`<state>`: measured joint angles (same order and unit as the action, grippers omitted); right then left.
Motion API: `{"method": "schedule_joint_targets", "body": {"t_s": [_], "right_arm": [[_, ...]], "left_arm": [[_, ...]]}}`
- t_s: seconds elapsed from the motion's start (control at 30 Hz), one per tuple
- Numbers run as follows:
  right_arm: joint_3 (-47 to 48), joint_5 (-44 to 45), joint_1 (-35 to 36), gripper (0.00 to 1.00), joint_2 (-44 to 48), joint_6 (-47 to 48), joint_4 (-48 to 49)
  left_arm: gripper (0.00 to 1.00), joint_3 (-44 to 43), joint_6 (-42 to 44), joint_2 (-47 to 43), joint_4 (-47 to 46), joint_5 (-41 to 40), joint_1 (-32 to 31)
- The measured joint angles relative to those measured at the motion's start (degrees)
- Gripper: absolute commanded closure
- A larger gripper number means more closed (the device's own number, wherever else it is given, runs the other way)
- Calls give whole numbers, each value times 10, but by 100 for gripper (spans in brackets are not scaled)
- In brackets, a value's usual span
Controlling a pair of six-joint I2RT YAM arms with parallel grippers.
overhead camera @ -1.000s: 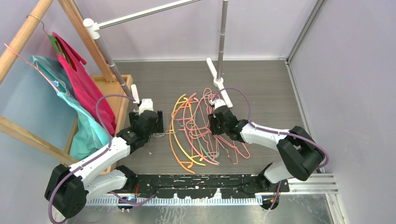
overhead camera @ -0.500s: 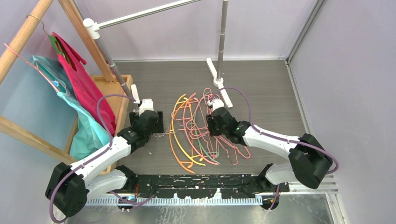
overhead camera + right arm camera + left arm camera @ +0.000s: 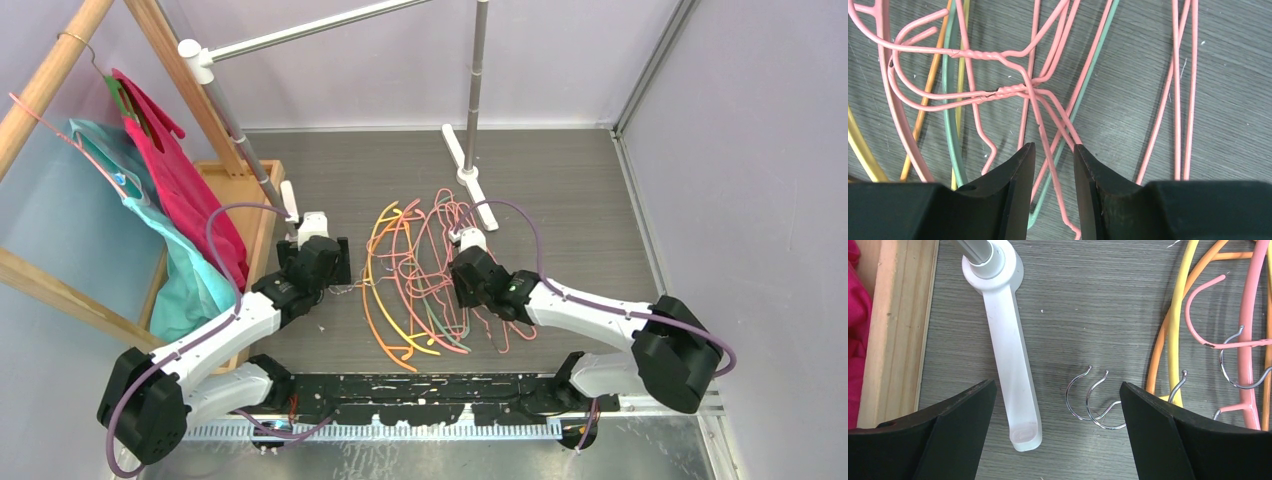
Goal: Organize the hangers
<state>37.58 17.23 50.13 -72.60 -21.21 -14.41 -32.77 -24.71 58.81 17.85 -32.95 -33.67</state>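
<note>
The hangers (image 3: 415, 280) lie in a tangled pile on the dark floor between my arms: pink wire ones, curved orange and yellow ones, and a pale green one. My right gripper (image 3: 472, 282) is low over the pile's right side. In the right wrist view it (image 3: 1054, 150) stands open by a narrow gap, with a pink wire hanger (image 3: 1040, 125) and a green hanger (image 3: 1083, 85) running under the gap; nothing is pinched. My left gripper (image 3: 318, 262) is wide open at the pile's left edge. Two metal hooks (image 3: 1088, 400) lie between its fingers (image 3: 1058, 390).
A white rack foot (image 3: 1008, 345) lies just inside my left finger, and a second white foot (image 3: 470, 175) with its metal pole stands behind the pile. A wooden frame (image 3: 240, 200) with magenta and teal garments (image 3: 175, 200) is at the left. Pale lavender walls enclose the floor.
My right gripper has moved nearer to the arm bases, sliding over the right side of the pile. The left arm and the hangers have not moved.
</note>
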Motion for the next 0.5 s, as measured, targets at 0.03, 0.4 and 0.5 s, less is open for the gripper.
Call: {"method": "schedule_joint_targets", "body": {"t_s": [0.03, 0.4, 0.5], "right_arm": [[0, 3, 0, 61, 2, -2, -2], [-37, -2, 5, 64, 31, -32, -20], [-38, -3, 8, 65, 47, -37, -23]], "left_arm": [[2, 0, -1, 0, 0, 0, 0], [2, 0, -4, 0, 0, 0, 0], [2, 0, -4, 1, 0, 0, 0]]}}
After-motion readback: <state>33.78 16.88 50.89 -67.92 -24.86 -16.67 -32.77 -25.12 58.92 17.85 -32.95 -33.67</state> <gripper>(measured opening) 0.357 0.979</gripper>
